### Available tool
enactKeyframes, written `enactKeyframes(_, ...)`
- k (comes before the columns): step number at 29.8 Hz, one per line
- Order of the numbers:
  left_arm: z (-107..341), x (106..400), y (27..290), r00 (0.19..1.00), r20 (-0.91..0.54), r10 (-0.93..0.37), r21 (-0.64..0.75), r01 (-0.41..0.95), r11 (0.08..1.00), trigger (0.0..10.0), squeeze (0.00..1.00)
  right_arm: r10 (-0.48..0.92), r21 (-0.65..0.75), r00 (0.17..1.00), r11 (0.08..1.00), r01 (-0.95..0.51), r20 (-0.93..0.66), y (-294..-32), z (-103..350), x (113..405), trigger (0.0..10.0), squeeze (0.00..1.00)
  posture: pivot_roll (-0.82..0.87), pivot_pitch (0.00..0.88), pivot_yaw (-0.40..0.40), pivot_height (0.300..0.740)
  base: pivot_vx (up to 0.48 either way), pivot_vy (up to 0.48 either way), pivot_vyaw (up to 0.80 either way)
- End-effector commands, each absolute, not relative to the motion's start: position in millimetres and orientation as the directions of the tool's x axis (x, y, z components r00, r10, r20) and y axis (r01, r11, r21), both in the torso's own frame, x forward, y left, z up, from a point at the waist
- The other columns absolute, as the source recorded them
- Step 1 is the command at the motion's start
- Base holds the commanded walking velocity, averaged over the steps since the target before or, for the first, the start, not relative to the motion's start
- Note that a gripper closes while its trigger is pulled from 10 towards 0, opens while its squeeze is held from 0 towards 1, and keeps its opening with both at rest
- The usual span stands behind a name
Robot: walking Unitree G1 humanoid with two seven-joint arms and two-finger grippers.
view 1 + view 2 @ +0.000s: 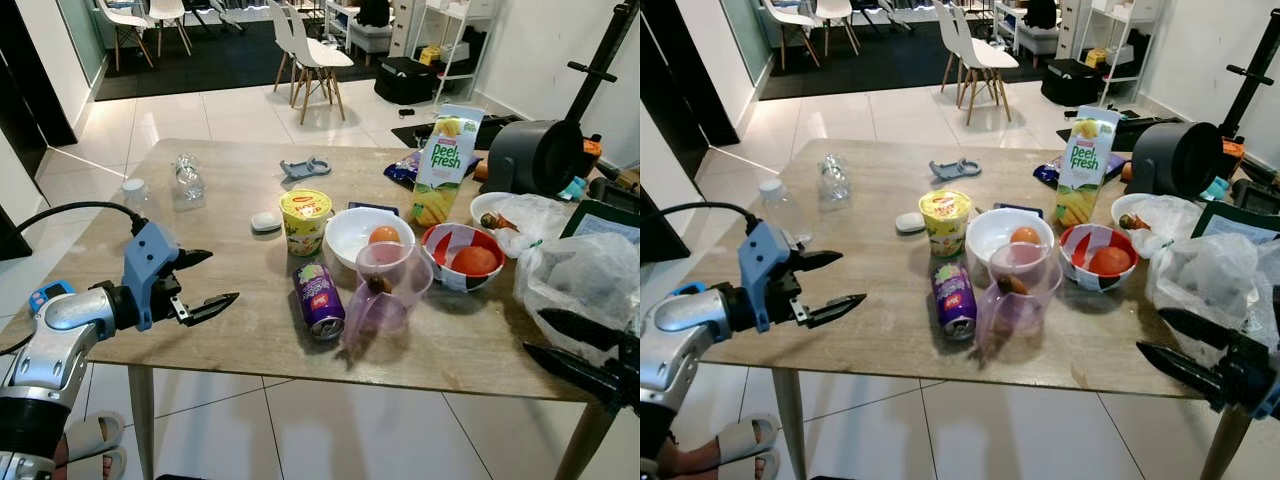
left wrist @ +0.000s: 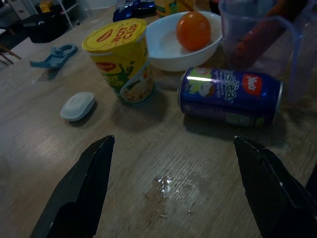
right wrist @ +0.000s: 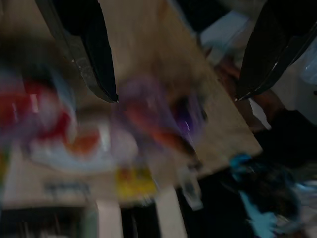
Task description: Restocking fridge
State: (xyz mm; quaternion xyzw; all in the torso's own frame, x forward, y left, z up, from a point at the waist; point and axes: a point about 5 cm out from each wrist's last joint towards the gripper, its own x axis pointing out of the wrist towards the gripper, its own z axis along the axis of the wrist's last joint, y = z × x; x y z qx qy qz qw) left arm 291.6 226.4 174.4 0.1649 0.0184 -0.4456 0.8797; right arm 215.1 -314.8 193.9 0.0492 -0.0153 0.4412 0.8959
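Note:
A purple drink can (image 1: 318, 300) lies on its side on the wooden table (image 1: 230, 330), and it also appears in the left wrist view as the can (image 2: 229, 96). Behind it stand a yellow noodle cup (image 1: 305, 221), a white bowl holding an orange (image 1: 384, 235), a clear pitcher (image 1: 386, 290), a red bowl with a tomato (image 1: 472, 260) and a juice carton (image 1: 444, 163). My left gripper (image 1: 205, 282) hovers open over the table's left front, left of the can. My right gripper (image 1: 570, 350) is open at the table's right front corner, near a plastic bag (image 1: 590, 280).
A crushed clear bottle (image 1: 187, 181), a blue clip (image 1: 304, 167) and a small white case (image 1: 265, 222) lie on the far left half of the table. A dark round appliance (image 1: 535, 155) stands at the back right. White chairs (image 1: 310, 55) stand beyond on the tiled floor.

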Motion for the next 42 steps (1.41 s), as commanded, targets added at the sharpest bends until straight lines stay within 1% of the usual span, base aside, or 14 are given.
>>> enactKeyframes(1, 181.5, 290.2, 231.2, 0.603, -0.186, -0.776, 0.289, 0.788, 0.543, 10.0, 0.00, 0.810, 0.034, 0.578, 0.577, -0.816, 0.097, -307.5, 206.3, 216.5, 10.0, 0.00, 0.09, 0.000, 0.010, 0.740, 0.000, 0.000, 0.00)
enactKeyframes(2, 182.7, 290.0, 229.6, 0.596, -0.183, -0.781, 0.290, 0.792, 0.537, 10.0, 0.00, 0.843, -0.029, 0.529, 0.534, -0.845, 0.097, -291.2, 217.3, 222.4, 10.0, 0.00, 0.09, 0.000, 0.010, 0.740, 0.000, 0.000, 0.00)
enactKeyframes(6, 183.8, 289.9, 228.3, 0.591, -0.181, -0.786, 0.291, 0.796, 0.531, 10.0, 0.00, 0.873, -0.109, 0.479, 0.487, -0.867, 0.090, -269.7, 228.1, 230.3, 10.0, 0.00, 0.10, 0.000, 0.011, 0.740, 0.000, 0.000, 0.00)
enactKeyframes(7, 184.4, 289.5, 227.9, 0.588, -0.181, -0.788, 0.292, 0.798, 0.528, 10.0, 0.00, 0.888, -0.159, 0.451, 0.461, -0.873, 0.092, -254.9, 234.6, 235.2, 10.0, 0.00, 0.10, 0.000, 0.012, 0.740, 0.000, 0.000, 0.00)
enactKeyframes(14, 186.4, 289.3, 227.2, 0.584, -0.182, -0.792, 0.294, 0.800, 0.523, 10.0, 0.00, 0.928, -0.206, 0.362, 0.372, -0.905, 0.088, -221.8, 239.7, 238.7, 10.0, 0.00, 0.10, 0.000, 0.013, 0.740, 0.000, 0.000, 0.00)
enactKeyframes(16, 188.4, 289.1, 226.4, 0.580, -0.178, -0.795, 0.293, 0.802, 0.520, 10.0, 0.00, 0.954, -0.236, 0.293, 0.300, -0.924, 0.062, -192.5, 237.1, 238.6, 10.0, 0.00, 0.09, 0.000, 0.016, 0.740, 0.000, 0.000, 0.00)
enactKeyframes(20, 188.7, 289.0, 225.7, 0.577, -0.178, -0.797, 0.293, 0.805, 0.517, 10.0, 0.00, 0.964, -0.248, 0.260, 0.267, -0.931, 0.061, -175.3, 235.1, 239.9, 10.0, 0.00, 0.09, 0.000, 0.016, 0.740, 0.000, 0.000, 0.00)
enactKeyframes(21, 189.0, 288.8, 225.5, 0.574, -0.178, -0.799, 0.291, 0.806, 0.515, 10.0, 0.00, 0.969, -0.265, 0.245, 0.246, -0.932, 0.039, -163.0, 230.9, 241.7, 10.0, 0.00, 0.10, 0.000, 0.019, 0.740, 0.000, 0.000, 0.00)
enactKeyframes(29, 188.3, 287.4, 225.7, 0.569, -0.178, -0.803, 0.283, 0.811, 0.512, 10.0, 0.00, 0.981, -0.271, 0.187, 0.166, -0.948, -0.053, -138.2, 210.3, 243.4, 10.0, 0.00, 0.09, 0.000, 0.018, 0.740, 0.000, 0.000, 0.00)
enactKeyframes(32, 187.9, 286.4, 226.2, 0.567, -0.179, -0.804, 0.278, 0.813, 0.512, 10.0, 0.00, 0.977, -0.279, 0.193, 0.162, -0.946, -0.089, -131.0, 202.2, 245.9, 10.0, 0.00, 0.10, 0.001, 0.016, 0.740, 0.000, 0.000, 0.00)
enactKeyframes(33, 187.3, 284.8, 226.6, 0.563, -0.184, -0.806, 0.269, 0.817, 0.509, 10.0, 0.00, 0.957, -0.319, 0.249, 0.192, -0.928, -0.146, -120.4, 190.5, 254.5, 10.0, 0.00, 0.10, 0.003, 0.014, 0.740, 0.000, 0.000, 0.00)
enactKeyframes(36, 186.6, 283.8, 226.7, 0.559, -0.185, -0.808, 0.263, 0.820, 0.507, 10.0, 0.00, 0.945, -0.343, 0.288, 0.221, -0.913, -0.156, -115.4, 185.9, 260.0, 10.0, 0.00, 0.10, 0.006, 0.013, 0.740, 0.000, 0.000, 0.00)
enactKeyframes(40, 181.5, 279.6, 226.4, 0.542, -0.196, -0.817, 0.236, 0.835, 0.498, 10.0, 0.00, 0.908, -0.425, 0.405, 0.325, -0.845, -0.110, -108.1, 183.4, 275.2, 10.0, 0.00, 0.09, 0.007, 0.014, 0.740, 0.000, 0.000, 0.00)
enactKeyframes(42, 180.5, 278.9, 226.3, 0.538, -0.200, -0.819, 0.232, 0.838, 0.494, 10.0, 0.00, 0.907, -0.432, 0.405, 0.324, -0.842, -0.110, -107.4, 182.9, 275.5, 10.0, 0.00, 0.09, 0.007, 0.014, 0.740, 0.000, 0.000, 0.00)
